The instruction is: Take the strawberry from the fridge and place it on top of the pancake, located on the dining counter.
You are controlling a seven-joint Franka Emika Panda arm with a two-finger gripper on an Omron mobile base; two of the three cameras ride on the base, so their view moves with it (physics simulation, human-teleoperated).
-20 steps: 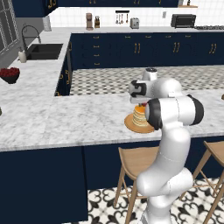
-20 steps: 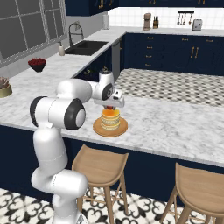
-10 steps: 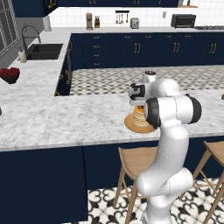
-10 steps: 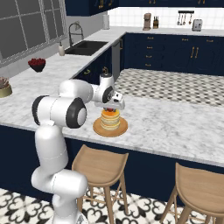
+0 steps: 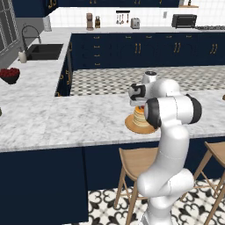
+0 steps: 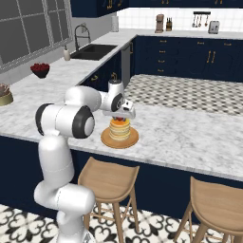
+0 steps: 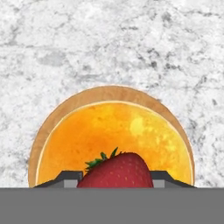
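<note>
My gripper [image 7: 116,179] is shut on the strawberry [image 7: 116,170], a red berry with green leaves held between the two dark fingertips [image 7: 65,178]. Right below it lies the golden pancake [image 7: 113,131] on its round tan plate [image 7: 52,118]. From the base, the gripper [image 5: 137,102] hangs just over the pancake stack [image 5: 139,116] on the marble dining counter [image 5: 79,121]. The strawberry [image 6: 121,119] shows as a red speck above the pancake [image 6: 119,130], under the gripper [image 6: 119,116]. The fridge is out of view.
A dark bowl of red fruit [image 5: 9,74] sits far left near the sink [image 5: 44,50]. A small potted plant [image 6: 4,95] stands at the counter's left end. Wooden stools [image 6: 111,180] [image 6: 216,204] stand below the counter's front edge.
The hand has come down slightly toward the pancake stack with the strawberry still in its grip. Nothing else has moved.
</note>
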